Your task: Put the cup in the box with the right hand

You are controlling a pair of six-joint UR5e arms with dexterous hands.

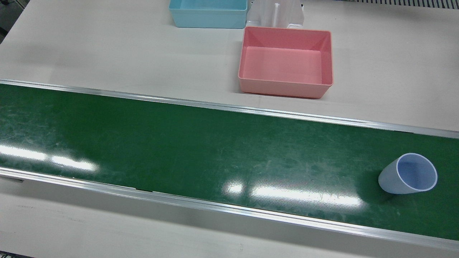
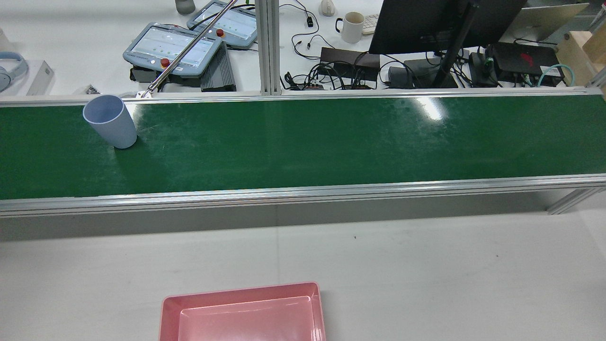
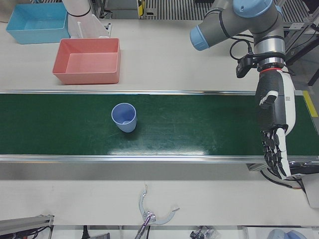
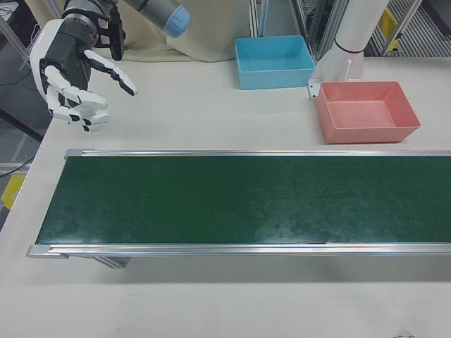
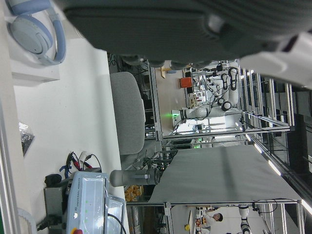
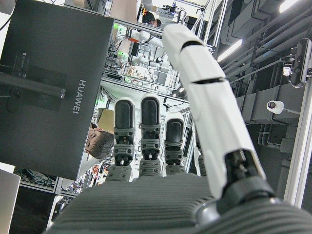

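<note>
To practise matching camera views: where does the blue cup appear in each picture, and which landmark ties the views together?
Front view: cup at far right, on the green belt.
Rear view: far left, near the belt's far edge.
Left-front view: left of centre, upright.
Right-front view: not in it.
Both hand views: not in them.
Shared landmark: the pink box.

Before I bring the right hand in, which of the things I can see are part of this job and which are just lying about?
Part of the job:
- cup, upright on the green belt
- pink box, empty
- right hand, open, off the belt

Lying about:
- blue box
- left hand, open, hanging at the belt's end
- metal stand on the near table
- teach pendants and mug behind the belt
</note>
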